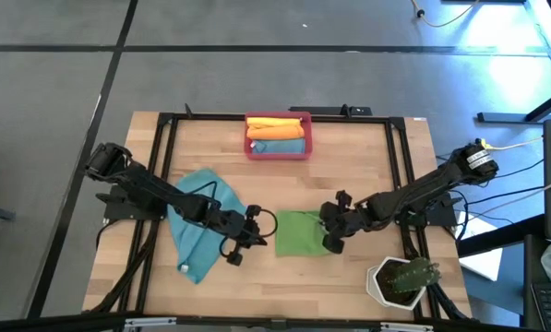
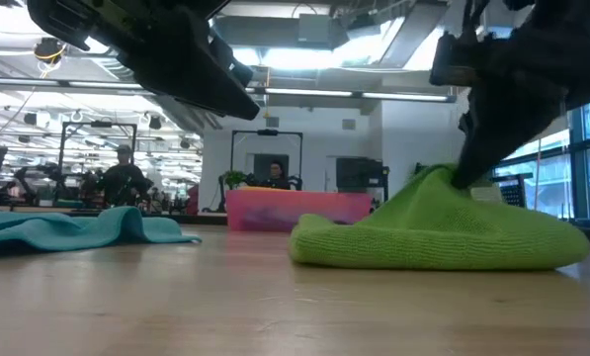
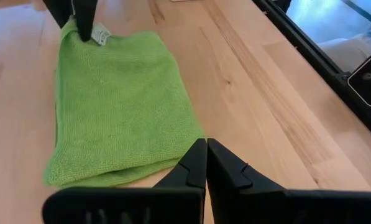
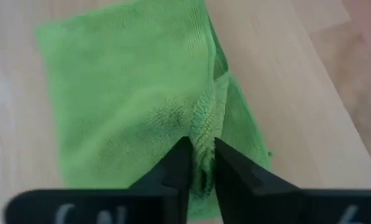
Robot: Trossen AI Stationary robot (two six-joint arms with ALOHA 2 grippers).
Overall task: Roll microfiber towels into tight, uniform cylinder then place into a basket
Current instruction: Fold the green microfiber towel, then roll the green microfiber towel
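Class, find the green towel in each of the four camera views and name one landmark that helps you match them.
High view: green towel at table centre, between both grippers.
Low view: green mound right of centre, pinched up by the right gripper.
Left wrist view: spread flat beyond the shut left gripper.
Right wrist view: bare wood at both sides of it, a fold between the fingers.
Shared landmark: the right gripper on the towel's edge.

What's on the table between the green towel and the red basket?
Nothing: the high view shows only bare wood between the green towel and the red basket, which already holds rolled towels.
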